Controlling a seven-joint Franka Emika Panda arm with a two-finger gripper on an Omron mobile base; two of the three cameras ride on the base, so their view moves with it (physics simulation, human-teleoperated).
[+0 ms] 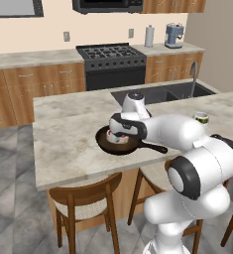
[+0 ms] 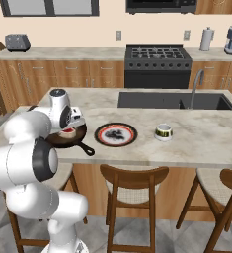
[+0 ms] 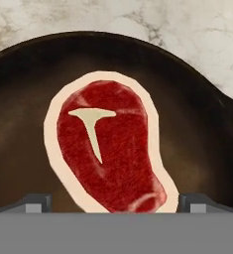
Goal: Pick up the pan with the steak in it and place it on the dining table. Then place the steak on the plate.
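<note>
While our claw (image 3: 110, 203) hangs released above the pan (image 3: 197, 129) on the desk (image 1: 63, 144), we list the steak (image 3: 110, 154) directly below, short axis spanning the jaws.

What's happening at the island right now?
The pan already sits on the dining table, with the steak lying in it. The arm's pincer hangs open just above the steak, one fingertip on each side, not yet gripping it. The plate waits beside the pan on the same top, with dark marks on its centre and no steak on it.
</note>
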